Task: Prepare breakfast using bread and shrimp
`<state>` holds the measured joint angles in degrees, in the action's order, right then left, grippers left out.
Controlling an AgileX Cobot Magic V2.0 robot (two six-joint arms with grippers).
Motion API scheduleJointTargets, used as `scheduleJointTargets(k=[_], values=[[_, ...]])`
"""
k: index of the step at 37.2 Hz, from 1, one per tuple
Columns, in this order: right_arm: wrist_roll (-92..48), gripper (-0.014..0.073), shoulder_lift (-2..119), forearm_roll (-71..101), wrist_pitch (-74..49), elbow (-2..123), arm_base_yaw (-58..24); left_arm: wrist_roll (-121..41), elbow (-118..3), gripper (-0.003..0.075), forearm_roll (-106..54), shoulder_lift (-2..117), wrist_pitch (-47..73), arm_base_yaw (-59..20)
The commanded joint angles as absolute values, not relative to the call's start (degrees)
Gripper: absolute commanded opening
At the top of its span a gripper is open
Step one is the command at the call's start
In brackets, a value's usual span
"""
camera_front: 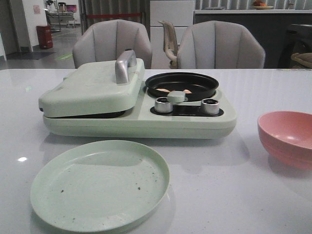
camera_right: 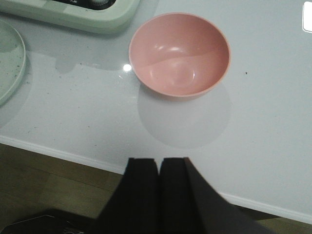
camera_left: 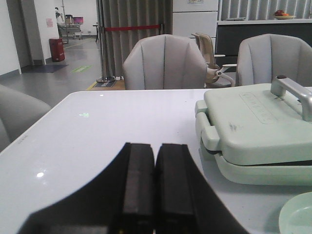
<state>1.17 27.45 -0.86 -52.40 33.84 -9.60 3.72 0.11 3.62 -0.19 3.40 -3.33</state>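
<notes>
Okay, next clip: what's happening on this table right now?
Nothing is being handled. The left hand and right hand are both shut and empty, held back from the cooker. Its lid is closed, so any bread inside is hidden. A few shrimp lie in the small black pan. The green plate and pink bowl hold no food.

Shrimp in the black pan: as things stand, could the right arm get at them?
Probably yes. The shrimp lie uncovered in the open black pan, with only the knobs in front. The right gripper is shut and empty, back near the table edge beside the pink bowl, so it must open first.
</notes>
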Motion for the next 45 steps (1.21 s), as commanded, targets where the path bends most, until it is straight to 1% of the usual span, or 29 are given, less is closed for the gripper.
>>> scheduleJointTargets(k=[1,38,41,45], values=[[1.09,0.0034,27.65,-1.12,-48.48,35.35,-9.73,4.32,0.49,0.0101,3.78,-1.51,-1.87,-4.49],[1.09,0.0034,27.58,-1.12,-48.27,35.23,-9.73,4.32,0.49,0.0101,3.78,-1.51,-1.87,-4.62],[1.09,0.0034,25.63,-1.74,-45.12,33.62,-9.02,4.32,0.49,0.0101,3.78,-1.51,-1.87,-4.62],[1.09,0.0034,21.48,-1.81,-35.27,28.84,-7.31,4.32,0.49,0.0101,3.78,-1.51,-1.87,-4.62]])
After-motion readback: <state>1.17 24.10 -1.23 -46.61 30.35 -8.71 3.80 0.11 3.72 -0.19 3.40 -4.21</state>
